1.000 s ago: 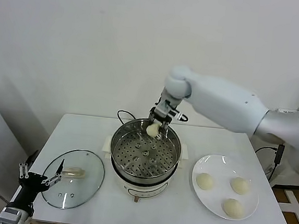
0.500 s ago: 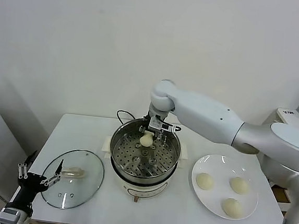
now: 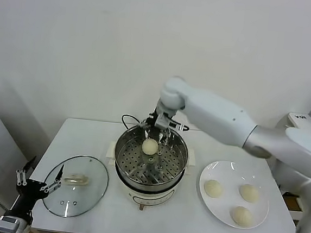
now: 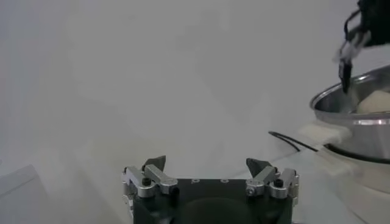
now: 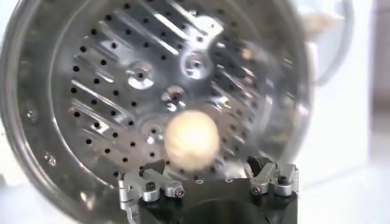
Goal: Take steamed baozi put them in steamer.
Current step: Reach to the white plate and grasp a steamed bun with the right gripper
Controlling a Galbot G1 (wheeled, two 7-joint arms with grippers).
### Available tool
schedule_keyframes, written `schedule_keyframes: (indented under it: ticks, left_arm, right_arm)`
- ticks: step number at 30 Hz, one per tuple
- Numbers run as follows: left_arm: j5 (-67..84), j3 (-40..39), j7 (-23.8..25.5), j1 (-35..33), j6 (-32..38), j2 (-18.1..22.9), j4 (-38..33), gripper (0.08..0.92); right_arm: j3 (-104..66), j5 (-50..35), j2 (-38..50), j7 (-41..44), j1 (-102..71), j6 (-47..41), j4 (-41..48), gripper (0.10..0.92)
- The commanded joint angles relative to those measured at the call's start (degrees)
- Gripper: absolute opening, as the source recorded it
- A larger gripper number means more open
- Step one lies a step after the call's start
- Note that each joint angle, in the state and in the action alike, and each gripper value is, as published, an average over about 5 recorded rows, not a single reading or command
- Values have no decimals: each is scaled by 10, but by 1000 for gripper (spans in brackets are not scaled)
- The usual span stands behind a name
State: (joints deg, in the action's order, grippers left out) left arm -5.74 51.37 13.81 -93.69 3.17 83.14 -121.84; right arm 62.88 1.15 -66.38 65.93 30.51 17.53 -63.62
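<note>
One pale cream-white round bun lay inside the shiny stainless-steel steamer pot, on the far part of its perforated floor, and the right pincer hung over the pot's far rim with its fingers spread apart and nothing between them; the right wrist view showed the bun free on the holes beyond the fingertips. The step in hand appeared to be the release of the first bun, with the drop seemingly made. Three more smooth cream buns waited on the flat white plate on the right of the white bench, so the next move would likely call for the right arm to lift clear of the rim, swing over the plate and close on one of them. The bun was nearly spherical, with no clear long axis or facing; the pot stood upright, its mouth facing up. The left pincer, fingers apart and empty, was parked high above the bench's near left corner, beside the round glass lid.
</note>
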Motion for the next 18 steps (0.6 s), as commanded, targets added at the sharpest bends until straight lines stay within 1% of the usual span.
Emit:
schedule_keyframes:
  ticks: [1,3,5,7,11,14,18]
  left_arm:
    - [0,-4,0,5,-4,1,-9,823]
    - [-1,-8,-1,7,-6,1,-12,823]
    - [-2,-12,-1,8,-9,1,-15,823]
    - [-3,-15,-1,8,-11,1,-18,823]
    - [-7,-20,-2,7,-12,2,-19,823]
    - [-12,-24,-2,5,-12,4,-21,823]
    - [-17,-27,-2,1,-13,8,-24,823]
  right_arm:
    - [170,-345,125,34,158,-301,72,823]
    - [174,-318,153,45,138,-300,81,823]
    - [174,-290,192,42,112,-299,58,823]
    - [166,-267,239,28,77,-304,9,823]
    - [123,-247,311,-9,-5,-336,-83,823]
    - [85,-220,336,-22,-69,-336,-119,823]
    - [51,-161,347,-23,-140,-317,-138,823]
